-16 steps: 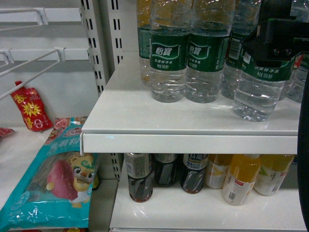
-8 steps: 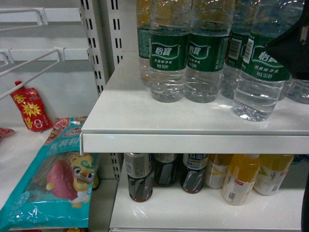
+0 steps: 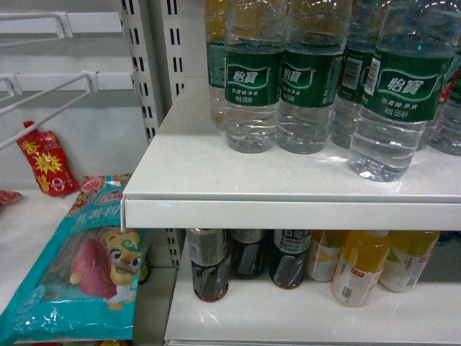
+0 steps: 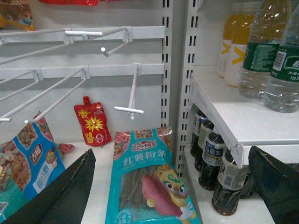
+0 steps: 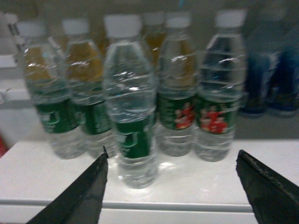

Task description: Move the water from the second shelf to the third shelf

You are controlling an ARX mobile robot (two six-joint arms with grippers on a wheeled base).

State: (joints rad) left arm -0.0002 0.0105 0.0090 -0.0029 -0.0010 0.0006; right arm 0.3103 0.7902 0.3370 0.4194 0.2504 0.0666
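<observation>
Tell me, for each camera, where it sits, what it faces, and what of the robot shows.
Head: on the robot, slanting down at the water bottles on the white shelf; no arm shows.
Left wrist: low, left of the shelves, facing the hook rack and teal snack bag; open dark fingers at both bottom corners.
Right wrist: level with the shelf, facing the front bottle; open fingers flank it.
Shared: head and right wrist both see that front bottle; head and left wrist the teal bag.

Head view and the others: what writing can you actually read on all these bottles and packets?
"怡寶" on the water bottle label; its smaller print is too small to read.
"红薯粉条" on the teal packet.
Red pouch: gold characters, unclear.
Dark bottles and orange drink bottle: labels too small.
</observation>
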